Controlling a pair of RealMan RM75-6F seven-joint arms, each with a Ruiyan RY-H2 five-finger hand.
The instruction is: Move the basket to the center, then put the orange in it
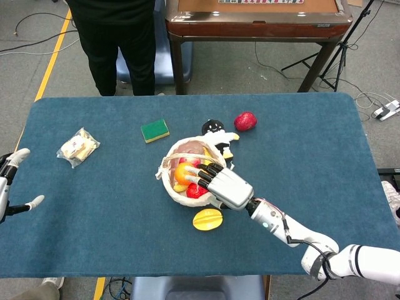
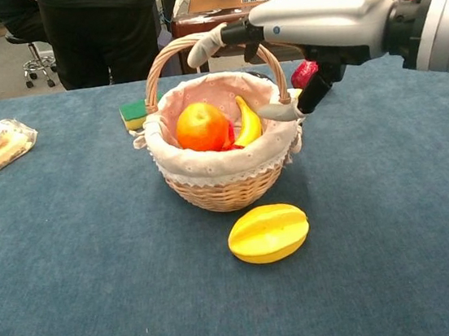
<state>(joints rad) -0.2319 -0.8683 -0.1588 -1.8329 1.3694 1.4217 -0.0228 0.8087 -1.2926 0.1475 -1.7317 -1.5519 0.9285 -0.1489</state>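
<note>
Orange [image 2: 201,126] sits in basket [image 2: 225,186], right hand [image 2: 289,25] fingers spread, empty above it; lift straight up, avoid handle, left hand [image 1: 11,182] open, idle.

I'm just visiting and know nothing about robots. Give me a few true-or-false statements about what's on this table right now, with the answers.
1. The orange lies inside the basket. True.
2. The right hand has its fingers wrapped tightly around the orange. False: in the chest view they are spread above it, apart from it.
3. A banana lies in the basket beside the orange. True.
4. The yellow fruit sits inside the basket. False: it lies on the table in front of it.
5. The green sponge is stacked on the snack packet. False: they lie apart.
</note>
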